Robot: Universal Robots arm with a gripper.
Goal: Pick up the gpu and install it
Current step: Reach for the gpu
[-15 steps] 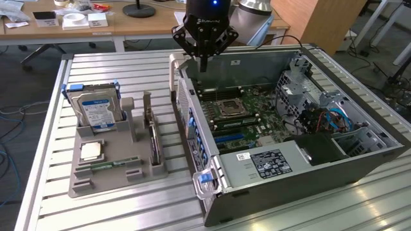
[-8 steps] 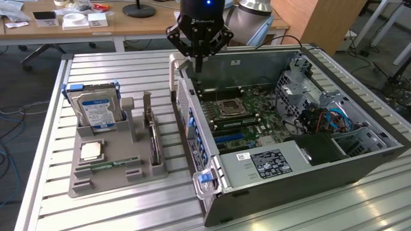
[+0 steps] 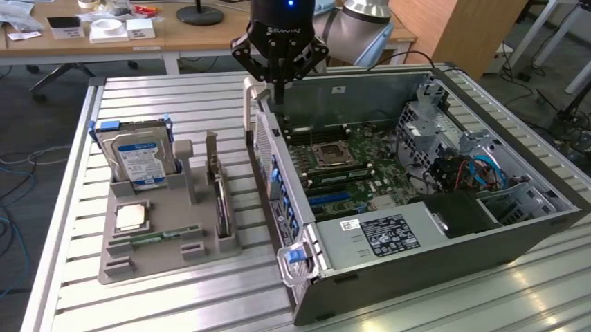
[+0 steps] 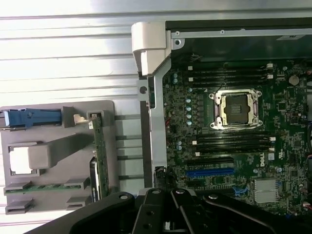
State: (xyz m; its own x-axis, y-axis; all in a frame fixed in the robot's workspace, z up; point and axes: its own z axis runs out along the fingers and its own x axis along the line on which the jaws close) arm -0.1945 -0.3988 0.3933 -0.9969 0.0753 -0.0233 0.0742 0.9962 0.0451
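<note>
Office workbench
The gpu (image 3: 220, 204) stands on edge in the grey holder (image 3: 148, 261) on the slatted metal table (image 3: 176, 104), exterior view's left of the open case (image 3: 434, 266). The gripper (image 3: 276, 95), fingers together, hangs over its far wall; desks (image 3: 212, 38) behind

we saw a thin flat gpu card (image 4: 100, 146) showing a green board edge in a plain grey moulded holder (image 3: 157, 261), a silver hard drive (image 3: 127, 142) with a blue-and-white label (image 3: 144, 170), a dark green motherboard (image 4: 290, 141) carrying one blue slot (image 4: 209, 172), and a silver ribbed table (image 3: 166, 104).
</note>
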